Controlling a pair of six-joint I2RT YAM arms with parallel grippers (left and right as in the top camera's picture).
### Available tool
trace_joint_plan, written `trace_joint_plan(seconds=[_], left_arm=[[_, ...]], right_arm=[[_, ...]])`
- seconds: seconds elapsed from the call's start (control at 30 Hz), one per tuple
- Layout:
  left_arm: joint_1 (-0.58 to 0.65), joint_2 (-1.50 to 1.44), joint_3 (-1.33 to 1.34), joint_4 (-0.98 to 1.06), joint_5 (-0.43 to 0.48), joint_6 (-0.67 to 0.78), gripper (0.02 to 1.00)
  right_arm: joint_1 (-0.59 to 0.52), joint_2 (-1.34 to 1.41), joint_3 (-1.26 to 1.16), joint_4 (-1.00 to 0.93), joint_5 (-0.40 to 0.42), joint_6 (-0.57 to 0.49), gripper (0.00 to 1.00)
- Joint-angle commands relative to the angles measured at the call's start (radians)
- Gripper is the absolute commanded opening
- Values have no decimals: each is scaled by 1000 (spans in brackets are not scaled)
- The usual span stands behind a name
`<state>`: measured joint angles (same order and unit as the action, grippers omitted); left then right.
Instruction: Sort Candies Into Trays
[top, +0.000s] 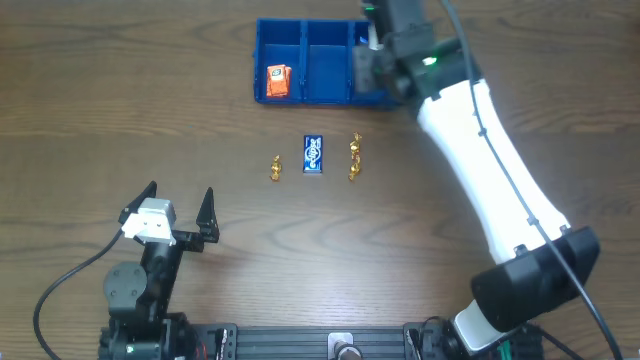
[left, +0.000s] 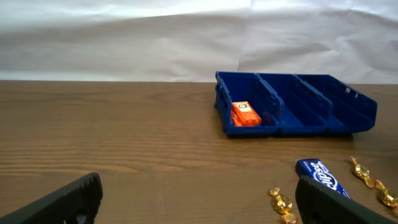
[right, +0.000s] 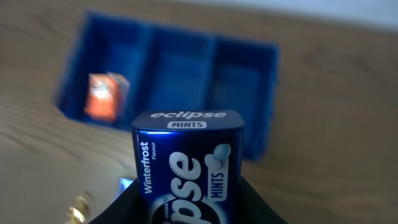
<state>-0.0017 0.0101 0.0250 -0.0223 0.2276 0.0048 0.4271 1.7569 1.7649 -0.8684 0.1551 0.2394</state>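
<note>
A blue three-compartment tray (top: 305, 22) stands at the back of the table, with an orange candy (top: 278, 81) in its left compartment. My right gripper (top: 372, 65) hangs above the tray's right side, shut on a dark blue mint tin (right: 186, 168); in the right wrist view the tray (right: 249, 93) and the orange candy (right: 104, 96) lie beyond the tin. On the table in front of the tray lie a blue bar candy (top: 313, 154) and gold wrapped candies (top: 277, 168) (top: 355, 158). My left gripper (top: 180, 190) stands open near the front left, nothing between its fingers.
The left wrist view looks across bare wood to the tray (left: 249, 129), the orange candy (left: 245, 114), the blue bar (left: 320, 176) and gold candies (left: 281, 202). A white wall backs the table. Cables run by the left arm's base.
</note>
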Motion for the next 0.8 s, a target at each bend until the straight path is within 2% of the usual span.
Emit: trace_joint_plan(seconds=[0.03, 0.27, 0.53, 0.8], left_arm=[[3, -5, -20, -32, 17, 14, 998], [3, -5, -20, -32, 17, 15, 998], [3, -5, -20, -32, 17, 15, 998], [3, -5, -20, -32, 17, 15, 998]], right_arm=[[90, 52, 23, 115, 159, 110, 36], [110, 209, 23, 287, 159, 151, 36], [110, 349, 24, 372, 159, 150, 36], [101, 368, 24, 396, 226, 158, 36]])
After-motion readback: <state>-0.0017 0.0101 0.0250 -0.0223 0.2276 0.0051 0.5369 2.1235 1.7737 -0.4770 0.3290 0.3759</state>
